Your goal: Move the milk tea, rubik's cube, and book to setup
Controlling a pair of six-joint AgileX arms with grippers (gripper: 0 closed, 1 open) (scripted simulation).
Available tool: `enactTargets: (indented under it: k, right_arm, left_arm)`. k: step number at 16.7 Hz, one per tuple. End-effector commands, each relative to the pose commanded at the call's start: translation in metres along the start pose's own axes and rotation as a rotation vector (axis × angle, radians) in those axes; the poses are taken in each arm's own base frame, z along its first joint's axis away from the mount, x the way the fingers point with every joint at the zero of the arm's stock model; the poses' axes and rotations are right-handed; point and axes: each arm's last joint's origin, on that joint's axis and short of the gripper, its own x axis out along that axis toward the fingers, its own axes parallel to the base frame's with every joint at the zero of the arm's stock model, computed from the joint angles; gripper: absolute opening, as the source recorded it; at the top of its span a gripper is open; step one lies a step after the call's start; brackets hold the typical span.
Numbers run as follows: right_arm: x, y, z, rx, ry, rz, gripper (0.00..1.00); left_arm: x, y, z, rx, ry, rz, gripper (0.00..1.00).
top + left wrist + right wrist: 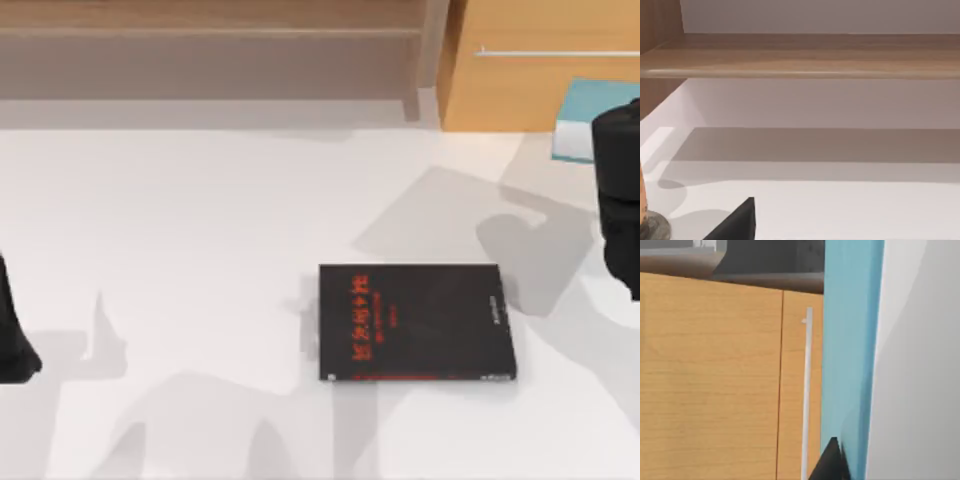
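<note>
A black book (pixel 415 322) with red lettering lies flat on the white table (pixel 200 220), right of centre. My left arm (pixel 14 335) is at the table's left edge, well away from it, and a dark part of my left gripper (pixel 737 224) shows low over the table. My right arm (pixel 618 195) is at the right edge, next to a teal book (pixel 597 118). My right gripper (pixel 831 463) is close against that teal book (pixel 850 355). The milk tea and the rubik's cube are out of view.
A wooden shelf (pixel 210 50) runs along the back left, with a light wooden cabinet (pixel 520 90) and its metal handle (pixel 807 390) at the back right. An orange object on a round grey base (pixel 651 226) is cut off in the left wrist view.
</note>
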Motion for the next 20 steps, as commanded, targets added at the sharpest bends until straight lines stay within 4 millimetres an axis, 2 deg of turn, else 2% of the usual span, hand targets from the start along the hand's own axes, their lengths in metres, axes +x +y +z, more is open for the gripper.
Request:
enactTargets:
  k: [3, 5, 8, 10, 12, 16, 17, 20]
  right_arm:
    - [-0.04, -0.042, -0.049, 0.036, 0.155, -0.039, 0.0]
    - [-0.068, -0.07, -0.073, 0.039, 0.247, -0.066, 0.0]
    - [-0.103, -0.105, -0.095, 0.029, 0.35, -0.097, 0.0]
    - [-0.118, -0.121, -0.102, 0.023, 0.391, -0.11, 0.0]
    - [-0.124, -0.127, -0.104, 0.02, 0.406, -0.115, 0.0]
    - [-0.124, -0.127, -0.104, 0.02, 0.406, -0.115, 0.0]
    - [-0.124, -0.122, -0.105, 0.037, 0.405, -0.108, 0.0]
    - [-0.12, -0.126, -0.106, 0.023, 0.406, -0.113, 0.0]
  left_arm:
    - [0.0, 0.0, 0.0, 0.0, 0.0, 0.0, 1.0]
    - [0.0, 0.0, 0.0, 0.0, 0.0, 0.0, 1.0]
    - [0.0, 0.0, 0.0, 0.0, 0.0, 0.0, 1.0]
    - [0.0, 0.0, 0.0, 0.0, 0.0, 0.0, 1.0]
    - [0.0, 0.0, 0.0, 0.0, 0.0, 0.0, 1.0]
    - [0.0, 0.0, 0.0, 0.0, 0.0, 0.0, 1.0]
    - [0.0, 0.0, 0.0, 0.0, 0.0, 0.0, 1.0]
    - [0.0, 0.0, 0.0, 0.0, 0.0, 0.0, 1.0]
